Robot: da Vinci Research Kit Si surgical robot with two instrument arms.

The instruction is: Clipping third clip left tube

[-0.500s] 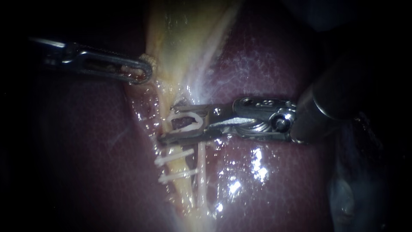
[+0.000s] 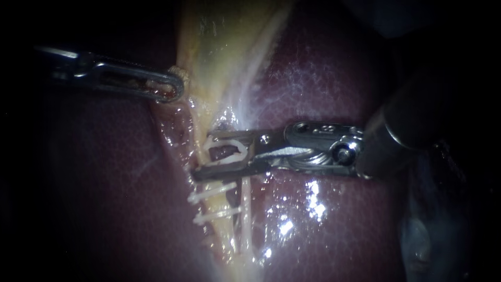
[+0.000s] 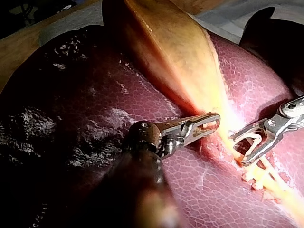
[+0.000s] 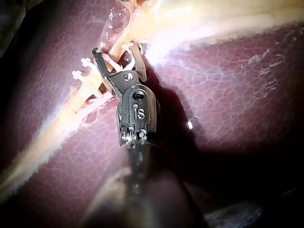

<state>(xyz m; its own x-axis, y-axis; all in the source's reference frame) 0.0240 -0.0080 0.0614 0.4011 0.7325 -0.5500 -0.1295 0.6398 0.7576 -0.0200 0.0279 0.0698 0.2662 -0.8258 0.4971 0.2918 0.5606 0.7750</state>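
White plastic clip (image 2: 241, 150) sits grasped in the right instrument's (image 2: 204, 154) jaws, straddling the yellowish left tube (image 2: 223, 202), just far of two applied clips (image 2: 211, 191). The left instrument's (image 2: 179, 86) jaws clench the pale yellow gallbladder (image 2: 219, 52) edge.

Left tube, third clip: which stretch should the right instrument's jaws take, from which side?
The bare stretch of the left tube just above the two seated clips, from the view's right, jaws crosswise: the tube runs up-down there, and the right instrument's open clip straddles it.

Right instrument (image 2: 204, 154), jaws narrowly apart
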